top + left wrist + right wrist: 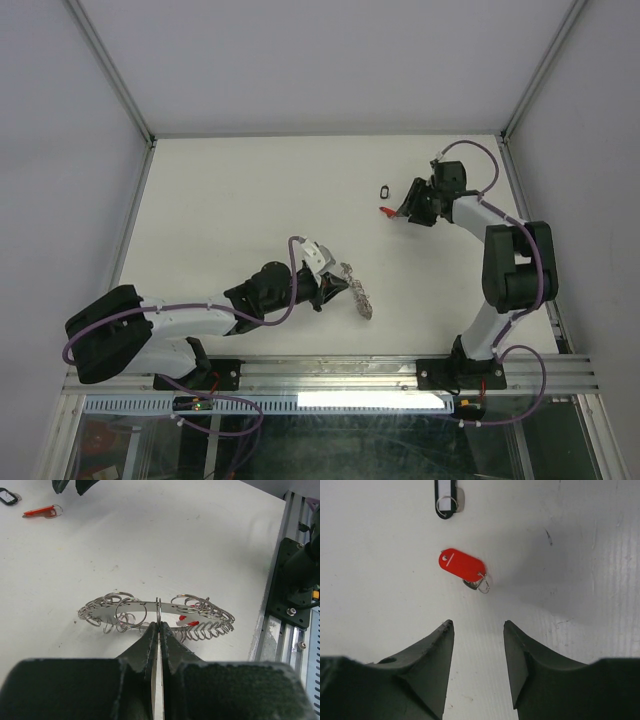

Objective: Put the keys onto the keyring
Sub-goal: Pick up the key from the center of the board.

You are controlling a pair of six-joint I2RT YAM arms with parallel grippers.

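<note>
The keyring (125, 611) is being squeezed tight by the left pincer (158, 629). The red key (462, 565), just ahead of the partly open right pincer (478, 626), could be pushed away if missed.

my left arm (190, 323) is a white tube with bulky black joint housings, and a purple cable (292, 270) runs along it in loose loops. my right arm (505, 265) matches it: white links, a rounded black elbow block and its own purple lead (468, 143). both arms end in black base plates (215, 372) bolted to a silver rail (330, 368). my left gripper (158, 625) has matte black fingers that taper to thin flat tips. my right gripper (478, 623) has black wedge-shaped fingers, faintly grainy, with pointed ends.
</note>
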